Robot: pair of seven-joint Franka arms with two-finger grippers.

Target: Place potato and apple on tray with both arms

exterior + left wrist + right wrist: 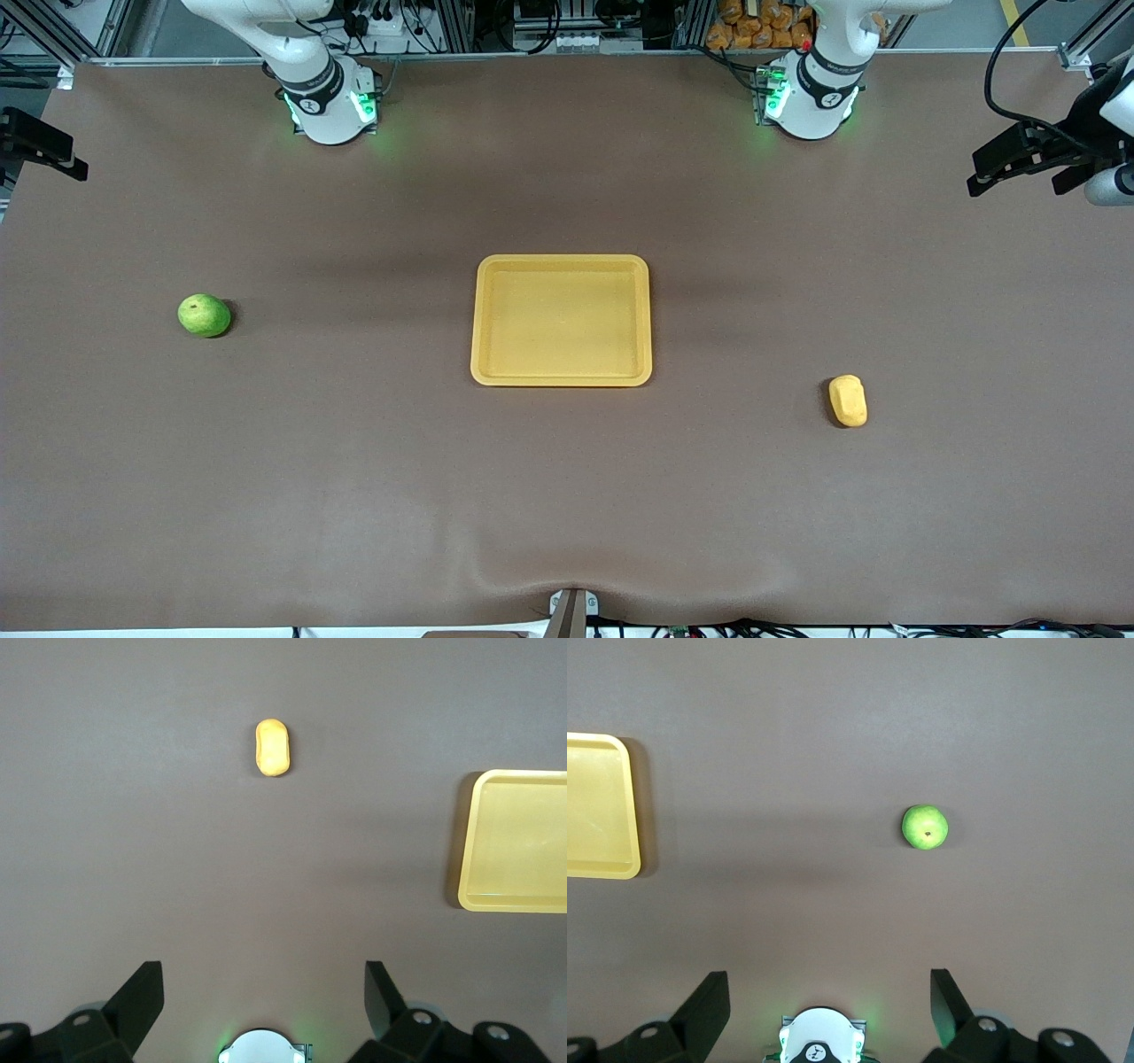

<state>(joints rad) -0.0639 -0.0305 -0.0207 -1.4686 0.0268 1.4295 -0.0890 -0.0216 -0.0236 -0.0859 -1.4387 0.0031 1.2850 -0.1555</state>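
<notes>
The yellow-orange tray [561, 264] lies empty at the middle of the table. It also shows in the left wrist view [514, 904] and the right wrist view [602, 870]. The green apple [205, 315] [925, 827] sits on the table toward the right arm's end. The potato [848, 400] [273, 748] lies toward the left arm's end, nearer to the front camera than the tray. My left gripper [263, 979] is open and empty, high over the table. My right gripper [830, 983] is open and empty, high over the table. Both grippers show in the front view.
The two arm bases [330, 105] [811, 97] stand at the table's back edge with green lights. My black grippers stick in at the table's ends [1028, 159] [40, 142]. Orange items [762, 27] lie off the table past the left arm's base.
</notes>
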